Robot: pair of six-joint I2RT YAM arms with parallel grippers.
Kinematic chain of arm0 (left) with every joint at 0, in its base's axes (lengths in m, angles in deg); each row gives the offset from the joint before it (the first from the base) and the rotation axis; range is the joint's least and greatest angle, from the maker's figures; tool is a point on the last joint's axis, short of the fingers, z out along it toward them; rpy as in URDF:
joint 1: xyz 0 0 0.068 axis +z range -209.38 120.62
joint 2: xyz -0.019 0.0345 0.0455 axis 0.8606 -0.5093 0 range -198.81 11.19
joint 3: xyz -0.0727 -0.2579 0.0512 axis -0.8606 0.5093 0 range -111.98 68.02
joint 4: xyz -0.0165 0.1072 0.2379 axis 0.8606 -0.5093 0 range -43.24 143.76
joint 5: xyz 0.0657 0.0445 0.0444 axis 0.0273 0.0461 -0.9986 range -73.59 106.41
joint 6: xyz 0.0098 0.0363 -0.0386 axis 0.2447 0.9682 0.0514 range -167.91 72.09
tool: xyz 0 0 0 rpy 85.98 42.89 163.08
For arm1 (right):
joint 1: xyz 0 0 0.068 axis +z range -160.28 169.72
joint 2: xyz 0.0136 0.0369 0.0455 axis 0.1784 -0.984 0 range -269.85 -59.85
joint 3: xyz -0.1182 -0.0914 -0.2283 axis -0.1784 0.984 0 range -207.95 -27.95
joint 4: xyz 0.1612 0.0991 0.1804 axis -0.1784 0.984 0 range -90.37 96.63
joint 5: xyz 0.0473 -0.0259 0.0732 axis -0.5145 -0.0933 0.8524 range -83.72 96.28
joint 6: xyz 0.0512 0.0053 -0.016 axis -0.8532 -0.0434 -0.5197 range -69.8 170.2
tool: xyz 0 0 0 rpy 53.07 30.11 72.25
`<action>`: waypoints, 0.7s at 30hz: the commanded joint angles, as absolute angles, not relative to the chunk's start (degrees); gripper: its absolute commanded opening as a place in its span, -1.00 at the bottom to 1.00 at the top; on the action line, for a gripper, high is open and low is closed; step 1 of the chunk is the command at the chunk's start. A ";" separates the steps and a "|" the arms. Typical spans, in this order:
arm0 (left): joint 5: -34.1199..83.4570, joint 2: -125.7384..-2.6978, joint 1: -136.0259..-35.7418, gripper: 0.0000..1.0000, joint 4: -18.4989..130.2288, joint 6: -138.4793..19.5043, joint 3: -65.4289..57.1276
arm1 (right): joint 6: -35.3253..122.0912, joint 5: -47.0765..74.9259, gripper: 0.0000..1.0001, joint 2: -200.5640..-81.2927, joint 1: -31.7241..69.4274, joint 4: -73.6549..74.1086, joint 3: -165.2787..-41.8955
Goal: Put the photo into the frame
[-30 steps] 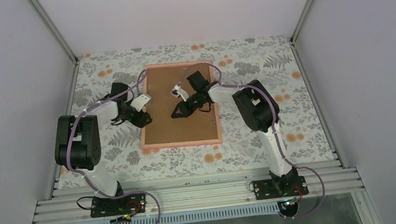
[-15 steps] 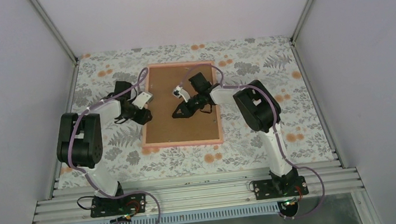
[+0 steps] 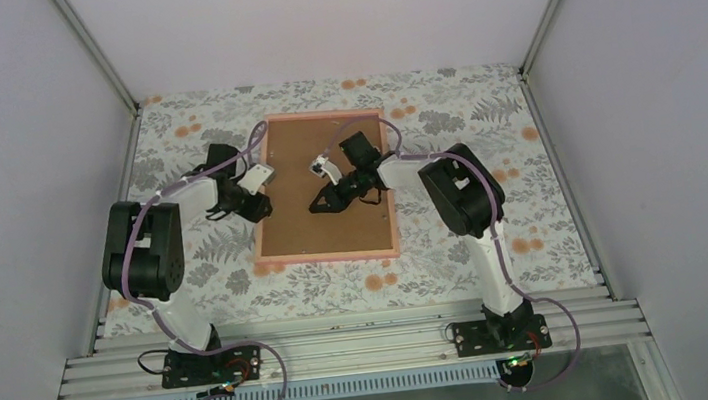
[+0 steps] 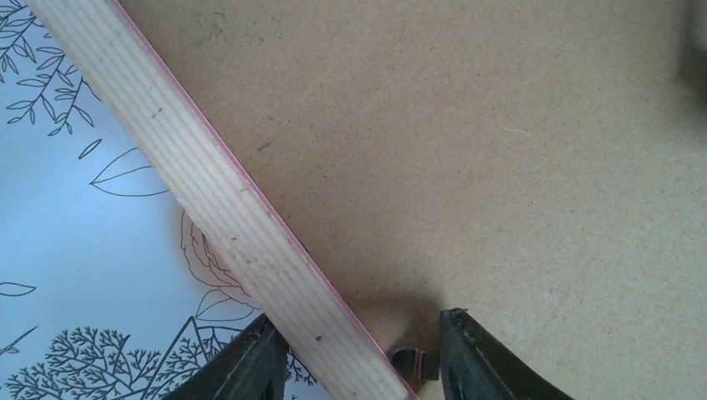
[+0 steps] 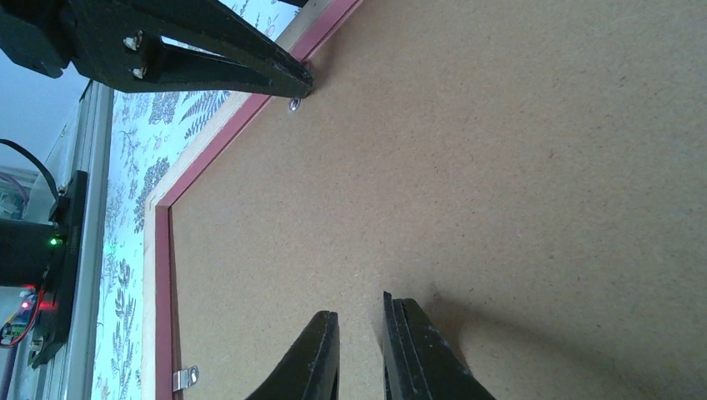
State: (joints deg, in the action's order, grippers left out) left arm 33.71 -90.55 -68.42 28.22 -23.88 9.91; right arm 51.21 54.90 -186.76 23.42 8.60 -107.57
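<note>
the floral table (image 3: 439, 271) carries everything, and on it the frame (image 3: 326, 257) lies face down, its pink rim ringing the brown backing board (image 3: 318, 229) seated inside. we cannot see the photo; if it is in place, it sits under that board. the right gripper (image 5: 360, 307) points tips-down at the middle of the board, touching it as far as we can tell, with its fingers nearly together and nothing between them. the left gripper (image 4: 358, 318) stands with jaws apart astride the frame's left rail, one finger over the table, the other over the board beside a small metal tab (image 4: 414, 362).

we judge the main risk to be the frame sliding. a sideways shove on the rail from the left fingers, with the right tips pressing at only one spot, could skew the board and shift whatever lies under it. the inner finger could also slip off the tab or bend it.

outward of the rail there is bare table. inward, the board is flat and open up to the right gripper. the walls stand well apart from the frame. the tightest spot is the gap between rail and tab.
</note>
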 commanded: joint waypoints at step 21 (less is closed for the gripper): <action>38.15 -82.12 -69.70 -0.04 21.47 -16.63 9.09 | 60.40 51.90 -0.67 -180.21 28.90 14.55 -93.95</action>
